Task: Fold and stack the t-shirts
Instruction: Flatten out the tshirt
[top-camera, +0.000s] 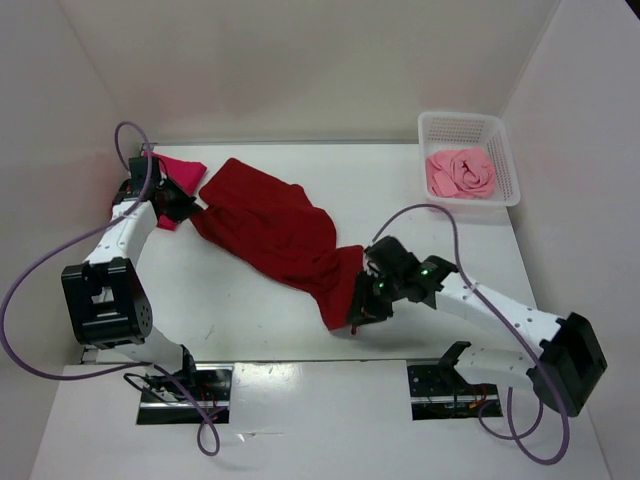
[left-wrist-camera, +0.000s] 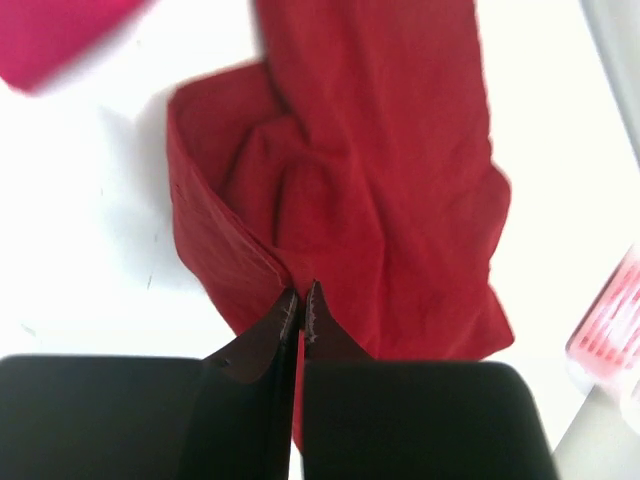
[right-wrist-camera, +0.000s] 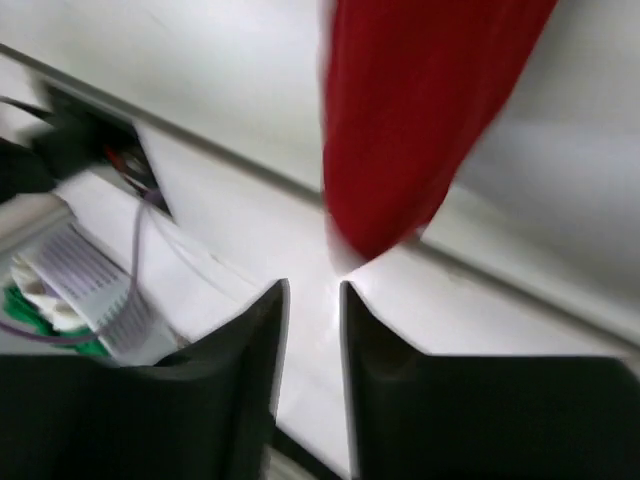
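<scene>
Just ahead of the parted right pincer lies the crimson shirt; left pincer clamps its edge.

crimson shirt blurred, cut off at top

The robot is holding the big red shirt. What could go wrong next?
The right gripper has nothing between its open fingers, and the dark red shirt's corner lies just ahead, so it might close on air. The left gripper pinches the shirt's other end right beside the magenta shirt, so a pull might drag that one too. The shirt is bunched up, so a fold could come out lumpy.
</scene>
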